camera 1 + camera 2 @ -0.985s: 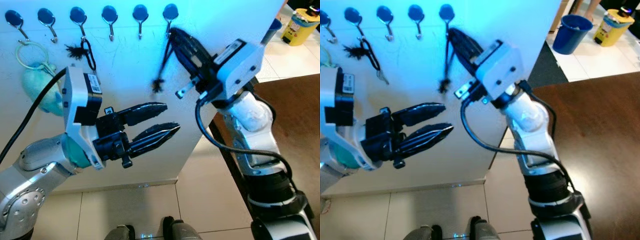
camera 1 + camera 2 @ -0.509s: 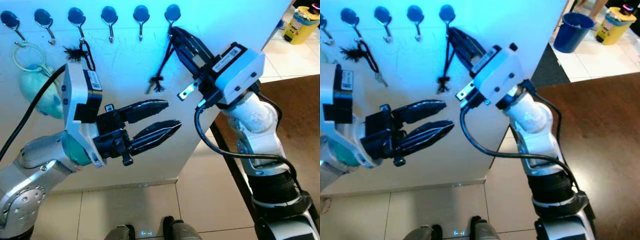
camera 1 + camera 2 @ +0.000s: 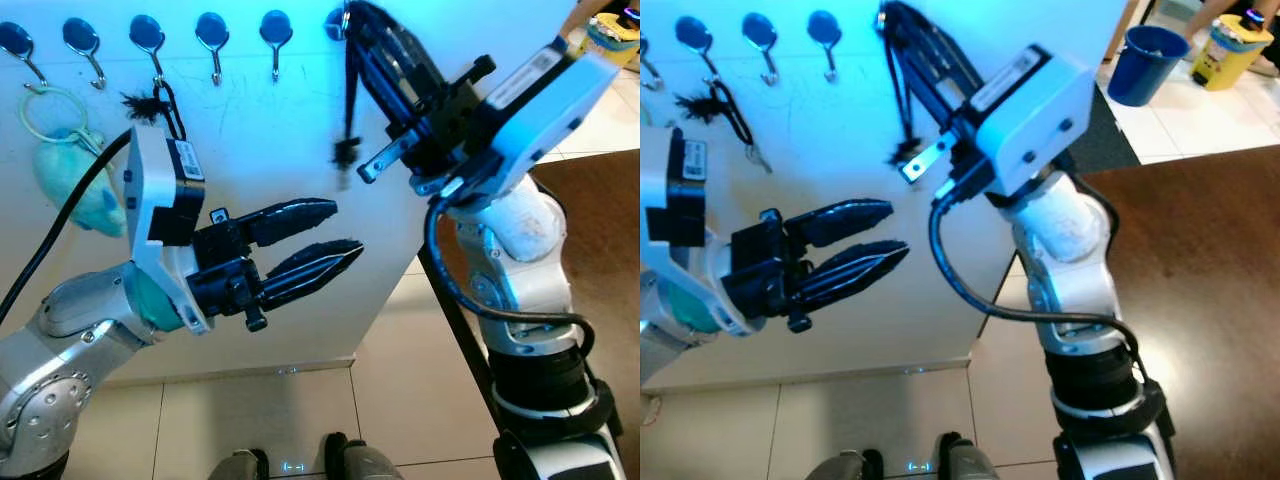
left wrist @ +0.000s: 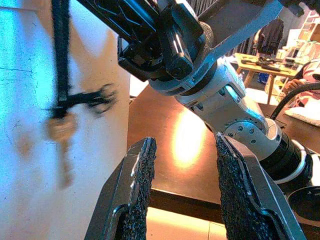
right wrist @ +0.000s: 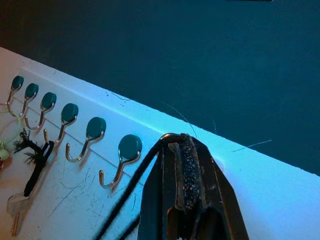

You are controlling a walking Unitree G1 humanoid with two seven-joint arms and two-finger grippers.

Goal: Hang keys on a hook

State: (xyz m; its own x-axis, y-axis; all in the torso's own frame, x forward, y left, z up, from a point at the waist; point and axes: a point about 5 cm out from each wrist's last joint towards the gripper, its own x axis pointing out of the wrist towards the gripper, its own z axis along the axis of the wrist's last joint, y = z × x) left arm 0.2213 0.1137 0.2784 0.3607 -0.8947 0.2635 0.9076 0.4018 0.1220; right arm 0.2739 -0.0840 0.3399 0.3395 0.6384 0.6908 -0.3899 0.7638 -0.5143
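White board (image 3: 260,130), metal hooks (image 5: 120,162); right end effector (image 5: 184,160) pinches black cord (image 3: 352,90)

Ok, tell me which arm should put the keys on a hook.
Right. The right gripper is shut on the keys' black cord right by the row of hooks. The left gripper hangs open, lower down.

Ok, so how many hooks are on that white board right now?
6, in one row along the top, seen from the right wrist: first, second, third, fourth, fifth, sixth. More may lie beyond the frame's edge.
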